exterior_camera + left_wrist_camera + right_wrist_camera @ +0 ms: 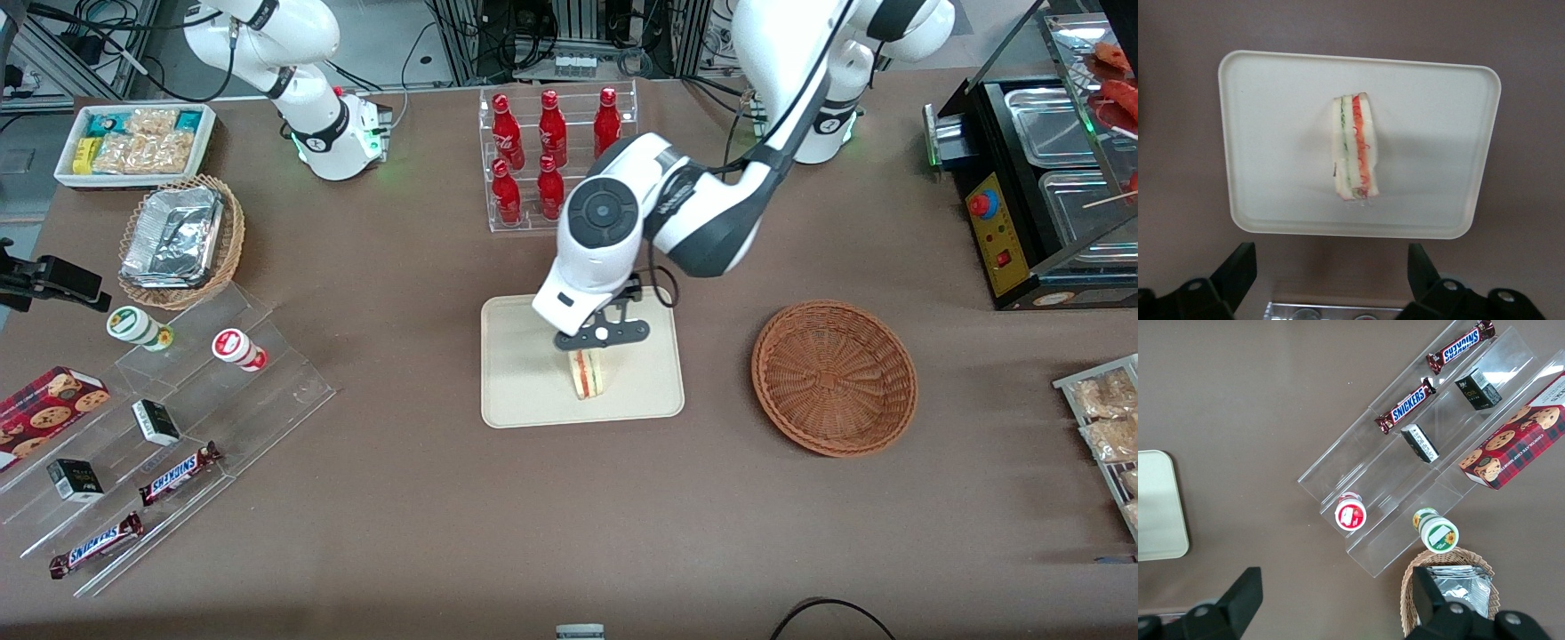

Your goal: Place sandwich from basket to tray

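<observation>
The sandwich stands on its edge on the cream tray, near the tray's middle, its red and green filling stripes facing up. My left gripper hovers well above it, over the part of the tray farther from the front camera. In the left wrist view the gripper is open, its black fingers wide apart with nothing between them. There the sandwich rests free on the tray. The reddish-brown basket sits beside the tray, toward the working arm's end, and holds nothing.
A clear rack of red bottles stands farther from the camera than the tray. A stepped clear display with candy bars, a foil-filled wicker basket and a white snack bin lie toward the parked arm's end. A black food warmer is at the working arm's end.
</observation>
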